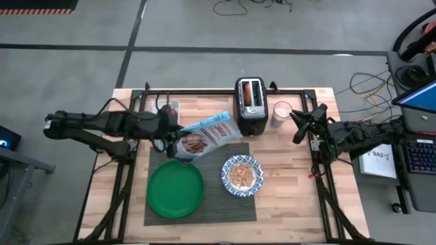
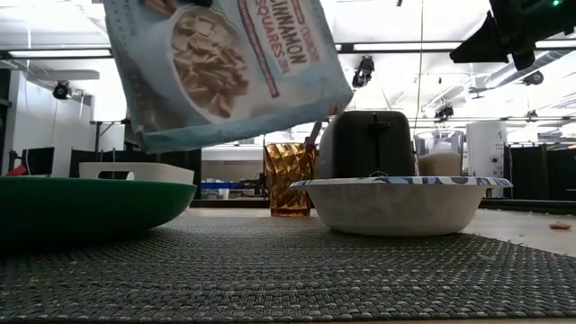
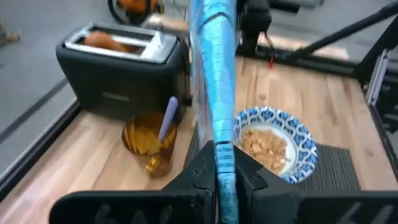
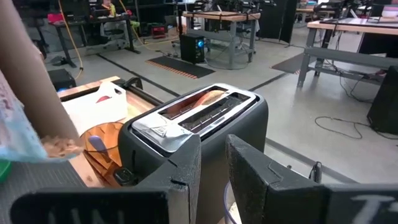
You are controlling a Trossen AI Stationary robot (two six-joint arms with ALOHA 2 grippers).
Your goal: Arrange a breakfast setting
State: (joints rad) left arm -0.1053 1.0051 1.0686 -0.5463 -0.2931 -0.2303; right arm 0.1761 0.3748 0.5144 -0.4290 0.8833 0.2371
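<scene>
My left gripper (image 1: 168,136) is shut on a blue-and-white cereal bag (image 1: 206,135), held above the far edge of the dark ribbed placemat (image 1: 204,207). On the mat sit the green plate (image 1: 175,189) and the patterned bowl (image 1: 242,175), which holds cereal. A bagel (image 4: 200,99) sticks out of the black toaster (image 1: 251,105). My right gripper (image 1: 300,126) is open and empty, to the right of the toaster and above a glass of milk (image 1: 280,114). Something red shows in the white tray. My left gripper pinches the bag's end (image 3: 225,163) nearest the table's left side between its two fingers (image 3: 200,171). The fingers come level from the table's left. The bag is lifted clear of the mat (image 2: 225,67), lies on its side and tilts, reaching toward the toaster.
An amber glass (image 3: 149,140) with a utensil's handle in it stands left of the toaster, under the bag. A white tray (image 2: 135,171) stands at the far left. Bare wood lies right of the placemat (image 1: 293,190).
</scene>
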